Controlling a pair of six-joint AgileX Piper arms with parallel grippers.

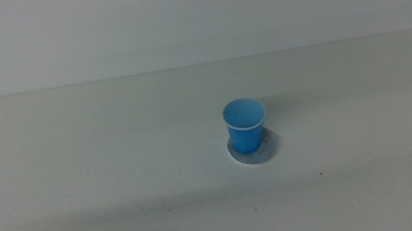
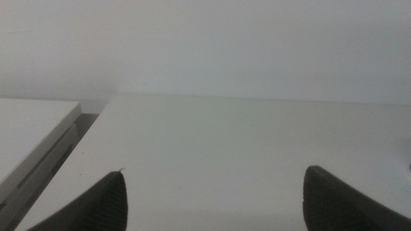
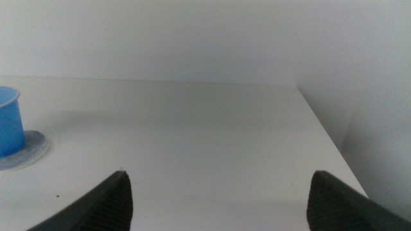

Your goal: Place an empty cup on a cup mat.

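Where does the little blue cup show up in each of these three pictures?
Middle view: the cup stands upright right of centre on the cup mat.
Left wrist view: not in it, only bare table.
Right wrist view: at the picture's left edge, partly cut off, on the mat.
Shared landmark: the white table.

A white table (image 1: 110, 149) stands against a plain white wall (image 1: 187, 8).

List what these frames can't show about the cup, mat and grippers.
- cup mat: middle view, its centre is covered by the cup.
- Cup, right wrist view: cut by the picture edge.
- right gripper: absent from middle view.
- left gripper: only a dark tip at the middle view's bottom edge.
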